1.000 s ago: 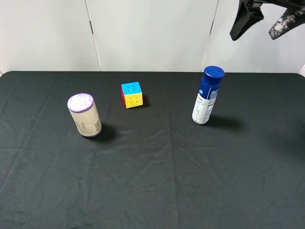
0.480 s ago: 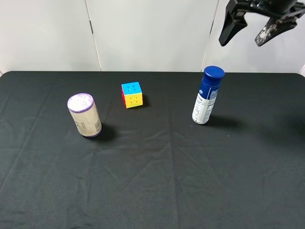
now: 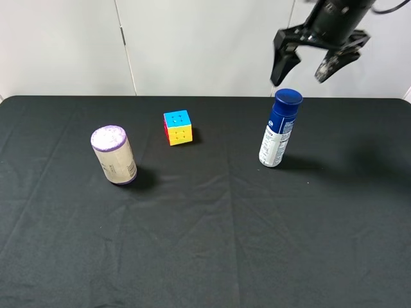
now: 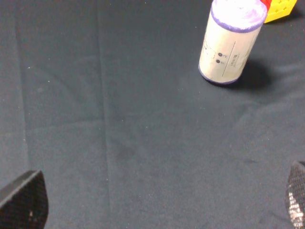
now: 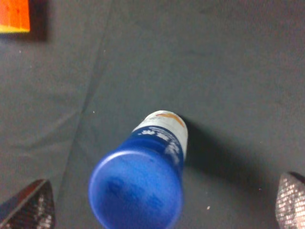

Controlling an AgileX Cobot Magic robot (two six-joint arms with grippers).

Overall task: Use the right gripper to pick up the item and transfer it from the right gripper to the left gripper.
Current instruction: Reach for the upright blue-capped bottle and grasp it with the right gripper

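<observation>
- White in the body and dark blue at the cap, the item (image 3: 280,128) stands upright on its base, its long axis vertical and its cap pointing up.
- It is a slim cylinder with a blue-printed label around its white side; the print is too small to read.
- It sits right of the middle, in the far half of the black cloth-covered surface (image 3: 212,244), touching nothing else.
- The right end effector (image 3: 298,78) hovers just above the cap with its two black fingers spread wide, one to each side of the cap. It touches nothing and holds nothing.
- Left of the item and well apart from it is a small multicoloured cube (image 3: 178,127), also in the far half.
- Farther left and a little nearer stands a beige canister (image 3: 113,154) with a purple top, upright.
- The left end effector (image 4: 159,205) hangs over bare cloth near the canister, its fingers spread wide and holding nothing.
</observation>
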